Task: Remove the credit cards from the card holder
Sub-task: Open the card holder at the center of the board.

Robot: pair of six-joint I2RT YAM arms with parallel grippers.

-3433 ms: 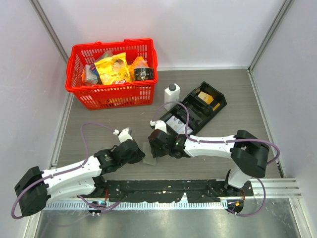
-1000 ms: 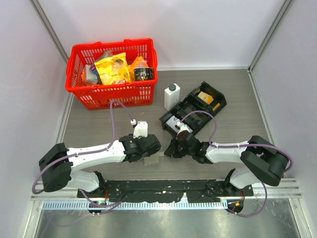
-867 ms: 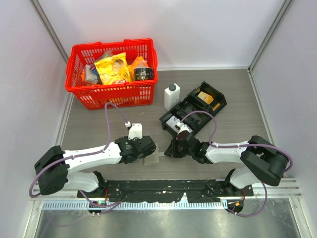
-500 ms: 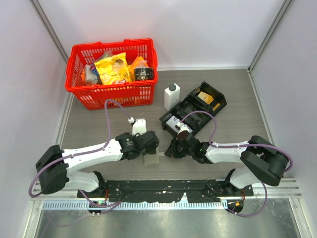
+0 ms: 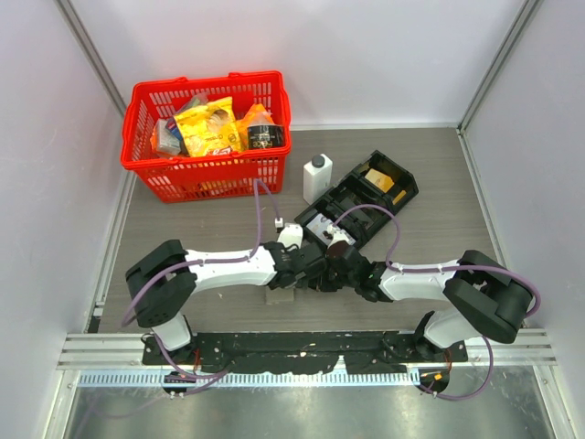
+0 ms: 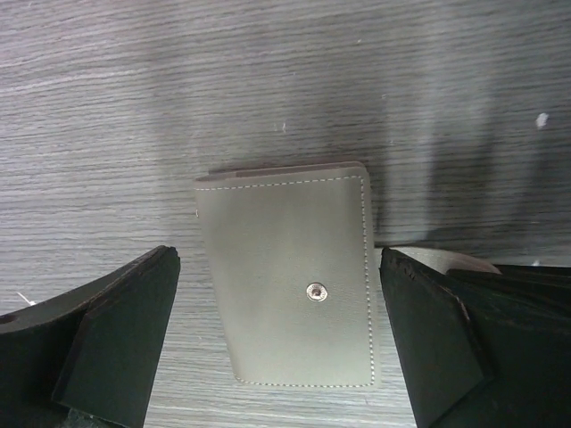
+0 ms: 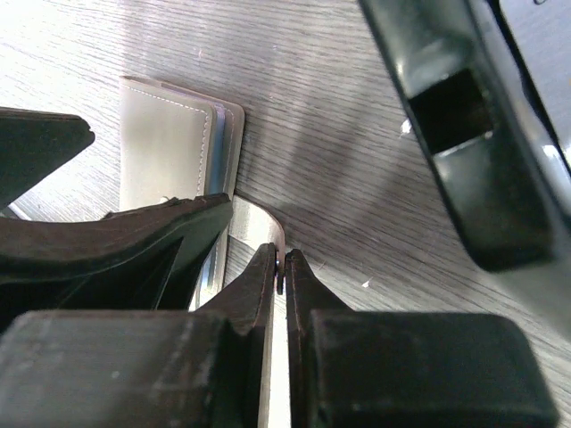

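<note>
Down at the near middle of the table (image 5: 183, 238) now. Lying flat on the wood grain, folded shut, snap stud facing up: the card holder (image 6: 290, 272). Straddling it with fingers spread wide, one off each long side and clear of the edges, gripping nothing: the left gripper (image 6: 277, 263). Over from the right, almost nose to nose with it, tips pinched together: the right gripper (image 7: 280, 260). Clamped between those tips, by the look of it, the holder's pale closing strap with a rounded end, right beside the holder's layered edge. Further back, just behind both grippers, a black tray (image 5: 407, 194). Beside that, a white bottle (image 5: 317, 176) standing upright. Off at the far left, a red basket (image 5: 206, 84) full of packets.
</note>
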